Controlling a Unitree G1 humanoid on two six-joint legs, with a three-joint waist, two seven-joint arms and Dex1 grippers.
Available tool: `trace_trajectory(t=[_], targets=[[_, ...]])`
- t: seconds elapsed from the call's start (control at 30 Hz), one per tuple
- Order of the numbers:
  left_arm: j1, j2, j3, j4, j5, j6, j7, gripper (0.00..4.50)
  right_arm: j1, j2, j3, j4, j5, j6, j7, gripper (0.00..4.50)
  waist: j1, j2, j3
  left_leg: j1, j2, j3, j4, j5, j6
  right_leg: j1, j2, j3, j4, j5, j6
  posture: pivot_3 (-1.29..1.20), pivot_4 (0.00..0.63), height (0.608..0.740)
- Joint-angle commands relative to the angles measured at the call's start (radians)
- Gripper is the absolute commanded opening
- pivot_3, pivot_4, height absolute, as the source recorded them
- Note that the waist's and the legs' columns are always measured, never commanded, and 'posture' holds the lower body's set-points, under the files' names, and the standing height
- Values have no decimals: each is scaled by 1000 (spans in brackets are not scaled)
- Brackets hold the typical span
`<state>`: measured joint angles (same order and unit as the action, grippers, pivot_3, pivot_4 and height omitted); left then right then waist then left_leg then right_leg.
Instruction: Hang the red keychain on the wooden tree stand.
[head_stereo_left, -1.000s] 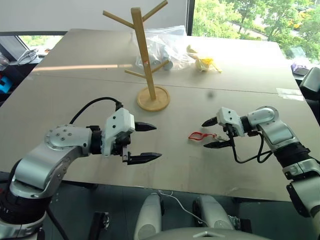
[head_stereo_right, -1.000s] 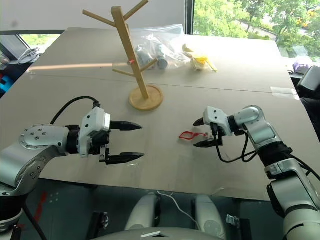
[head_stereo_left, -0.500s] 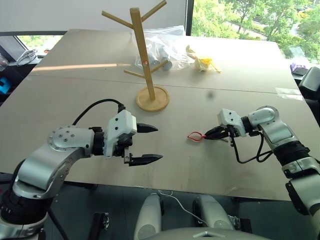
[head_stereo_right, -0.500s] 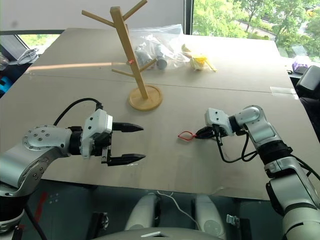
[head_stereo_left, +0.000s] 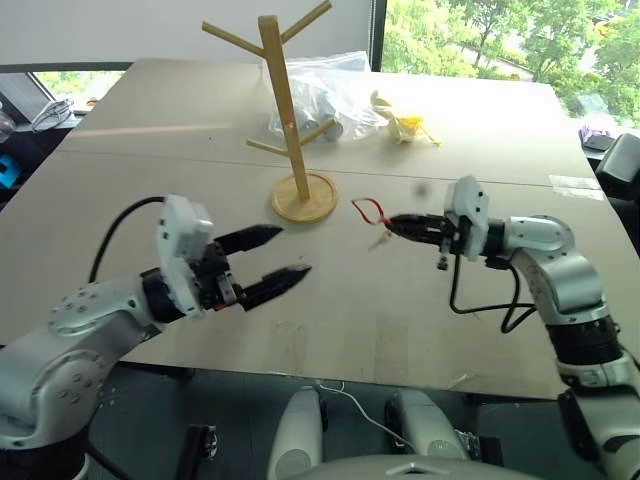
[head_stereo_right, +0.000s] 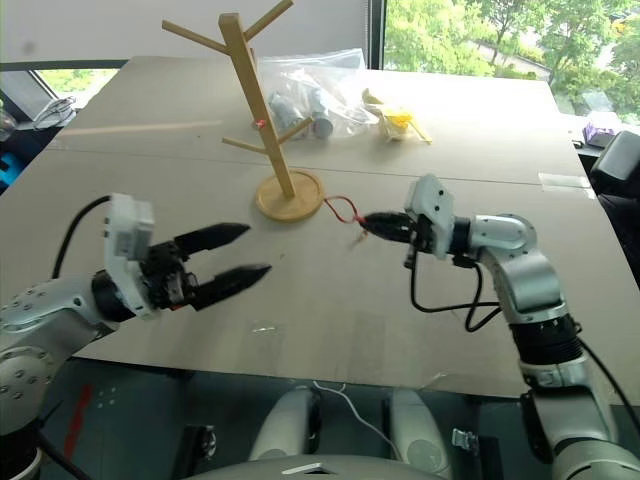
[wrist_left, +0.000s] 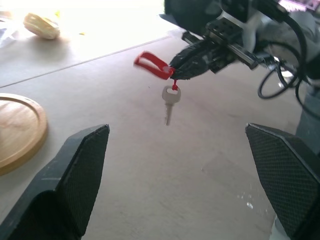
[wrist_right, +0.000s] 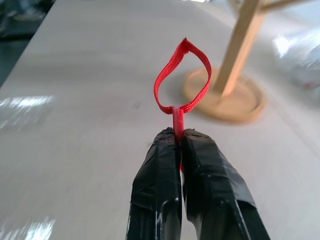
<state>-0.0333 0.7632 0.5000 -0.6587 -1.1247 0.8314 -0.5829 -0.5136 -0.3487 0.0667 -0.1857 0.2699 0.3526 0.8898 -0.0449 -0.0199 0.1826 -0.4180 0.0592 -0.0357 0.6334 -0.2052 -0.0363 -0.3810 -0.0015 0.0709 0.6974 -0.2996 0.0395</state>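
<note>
Although the red keychain (head_stereo_left: 368, 210) is already off the table and pinched in the right gripper (head_stereo_left: 397, 226), no peg of the wooden tree stand (head_stereo_left: 285, 110) carries it, so the hanging itself is all still to do. The keychain sits at the middle of the left eye view, its red loop standing out past the fingertips toward the stand's round base and its small silvery key dangling below the cord, clear of the tabletop. The right wrist view shows the two black fingers pressed together on the cord's stem, with the loop open and the stand's pole beyond it. I judge the pick-up finished and the carry to a peg, then the threading of the loop, as what is left.

The right arm reaches in from the right edge of the frame, forearm roughly level, gripper pointing toward the stand. The left gripper (head_stereo_left: 278, 257) is at the lower left of the frame, jaws spread and holding nothing, aimed toward the middle of the table (head_stereo_left: 150, 180).
</note>
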Motion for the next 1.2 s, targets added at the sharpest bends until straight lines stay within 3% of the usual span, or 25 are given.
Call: trace_trajectory(t=[0.03, 0.27, 0.57, 1.2], targets=[[-11, -1, 113, -18, -167, -6, 180, 4500, -39, 104, 12, -96, -58, -14, -215, 28, 2, 0, 0, 0, 0, 0, 0, 0, 0, 0, 0, 0, 0, 0, 0, 0, 150, 740], [-51, 35, 120, 30, -214, -38, 248, 4500, -162, 195, 76, 48, -152, -151, -320, 28, 6, 0, 0, 0, -2, 0, 0, 0, 0, 0, -1, 0, -1, 0, 0, 0, 150, 740], [-97, 53, 98, 73, -217, -59, 248, 4500, -212, 219, 125, 139, -167, -269, -293, 28, 4, 0, 0, 0, -2, 1, -1, 0, 0, 0, -1, 0, -2, 0, 0, 0, 150, 740], [-85, 67, 99, 81, -199, -74, 221, 4500, -272, 278, 190, 246, -227, -242, -324, 28, 3, 0, 0, 0, -1, 1, -2, 0, 0, -1, -1, 0, -2, 0, 0, 0, 150, 740]])
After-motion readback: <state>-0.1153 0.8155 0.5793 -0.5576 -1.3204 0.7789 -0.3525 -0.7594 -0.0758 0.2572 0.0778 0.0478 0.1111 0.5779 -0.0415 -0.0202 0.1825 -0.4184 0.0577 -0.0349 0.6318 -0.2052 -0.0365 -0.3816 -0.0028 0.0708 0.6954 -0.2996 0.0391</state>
